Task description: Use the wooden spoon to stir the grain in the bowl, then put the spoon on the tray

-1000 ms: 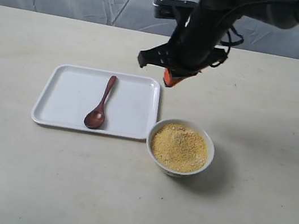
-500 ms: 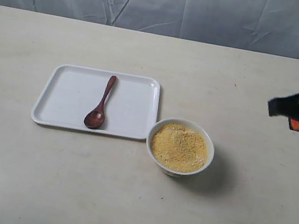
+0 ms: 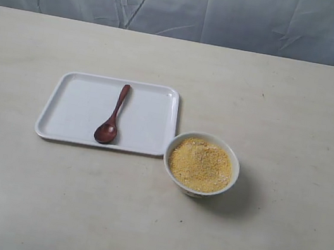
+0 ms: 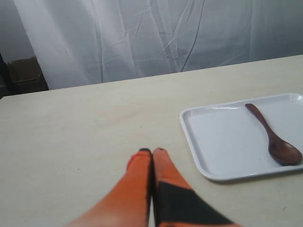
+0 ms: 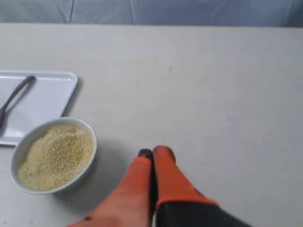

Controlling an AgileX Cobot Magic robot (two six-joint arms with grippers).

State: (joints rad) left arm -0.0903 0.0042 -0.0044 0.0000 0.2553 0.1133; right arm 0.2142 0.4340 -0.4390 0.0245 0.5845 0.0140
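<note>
The dark wooden spoon (image 3: 111,119) lies on the white tray (image 3: 151,106), handle pointing away from the near edge. The white bowl (image 3: 201,165) holds yellow grain (image 3: 201,163) and stands just off the tray's right front corner. Neither arm shows in the exterior view. My left gripper (image 4: 152,152) is shut and empty, over bare table beside the tray (image 4: 222,142) and spoon (image 4: 274,137). My right gripper (image 5: 153,153) is shut and empty, over the table a short way from the bowl (image 5: 53,154) of grain (image 5: 54,156).
A white curtain (image 3: 187,3) hangs behind the table's far edge. The beige tabletop (image 3: 296,121) spreads out around the tray and bowl.
The right arm, which stood above the tray's far right corner a second ago, swung to the right and has left the exterior view. Spoon, tray and bowl have not moved.
</note>
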